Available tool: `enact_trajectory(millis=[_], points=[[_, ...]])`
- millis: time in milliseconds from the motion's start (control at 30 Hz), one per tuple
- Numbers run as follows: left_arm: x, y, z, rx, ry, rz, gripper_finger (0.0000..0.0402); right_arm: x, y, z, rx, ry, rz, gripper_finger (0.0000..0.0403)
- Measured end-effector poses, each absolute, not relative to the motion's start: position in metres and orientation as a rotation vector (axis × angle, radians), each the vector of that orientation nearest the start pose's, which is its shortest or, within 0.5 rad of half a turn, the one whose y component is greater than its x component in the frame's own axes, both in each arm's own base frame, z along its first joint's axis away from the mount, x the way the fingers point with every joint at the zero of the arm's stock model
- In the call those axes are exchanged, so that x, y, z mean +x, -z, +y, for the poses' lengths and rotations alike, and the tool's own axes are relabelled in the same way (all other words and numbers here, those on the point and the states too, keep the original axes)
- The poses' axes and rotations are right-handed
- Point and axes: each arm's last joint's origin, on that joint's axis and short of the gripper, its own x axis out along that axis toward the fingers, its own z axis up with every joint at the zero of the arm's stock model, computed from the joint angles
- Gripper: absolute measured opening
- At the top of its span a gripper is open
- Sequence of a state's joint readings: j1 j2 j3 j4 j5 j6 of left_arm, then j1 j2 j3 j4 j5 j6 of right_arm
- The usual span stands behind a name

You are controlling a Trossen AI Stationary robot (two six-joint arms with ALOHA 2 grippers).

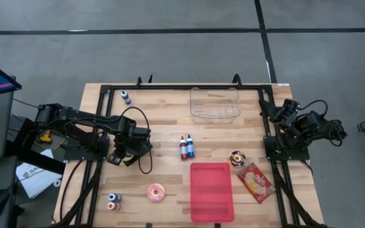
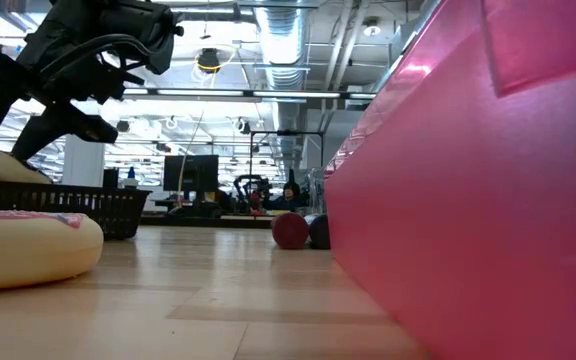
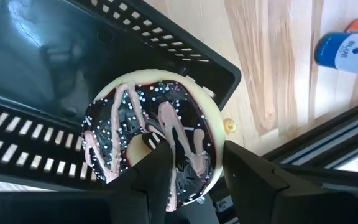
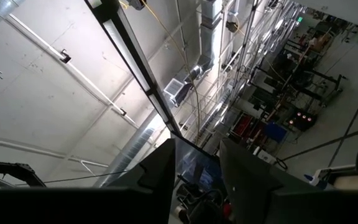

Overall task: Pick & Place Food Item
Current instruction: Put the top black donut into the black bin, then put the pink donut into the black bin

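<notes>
- Left end effector [image 3: 188,171]: fingers closed on a round doughnut with dark chocolate icing, pink drizzle and white sprinkles [image 3: 151,140], held above a black slotted plastic basket [image 3: 55,74] at the left side of the wooden desk [image 1: 163,123].
- Right end effector [image 4: 194,165]: parked at the desk's right edge, pointing upward; fingers slightly apart, nothing between them.

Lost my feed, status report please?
Left pincer shut on chocolate donut, over black basket. Right pincer parked at the table's right edge, pointing up, empty. Nothing in the way.
</notes>
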State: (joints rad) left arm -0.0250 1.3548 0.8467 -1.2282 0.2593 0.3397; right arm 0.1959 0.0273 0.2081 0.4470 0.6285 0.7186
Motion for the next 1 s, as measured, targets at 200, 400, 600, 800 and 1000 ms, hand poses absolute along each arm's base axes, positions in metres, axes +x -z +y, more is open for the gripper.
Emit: enact_trajectory(millis=[200,400,600,800,1000], points=[[0.190,-0.200,-0.012,0.044,0.498,1.674,0.0164,0.062,-0.267,-0.005,0.944,0.193,-0.715,0.0120],[0.190,-0.200,-0.012,0.045,0.500,1.674,0.0184,0.062,-0.267,-0.005,0.946,0.193,-0.715,0.0120],[0.191,-0.202,-0.012,0.057,0.494,1.671,0.0179,0.062,-0.267,-0.005,0.946,0.193,-0.715,0.0120],[0.201,-0.217,-0.012,0.098,0.488,1.604,0.0179,0.062,-0.267,-0.005,0.946,0.193,-0.715,0.0120],[0.212,-0.236,-0.013,0.093,0.459,1.527,0.0181,0.062,-0.267,-0.005,0.946,0.193,-0.715,0.0120]])
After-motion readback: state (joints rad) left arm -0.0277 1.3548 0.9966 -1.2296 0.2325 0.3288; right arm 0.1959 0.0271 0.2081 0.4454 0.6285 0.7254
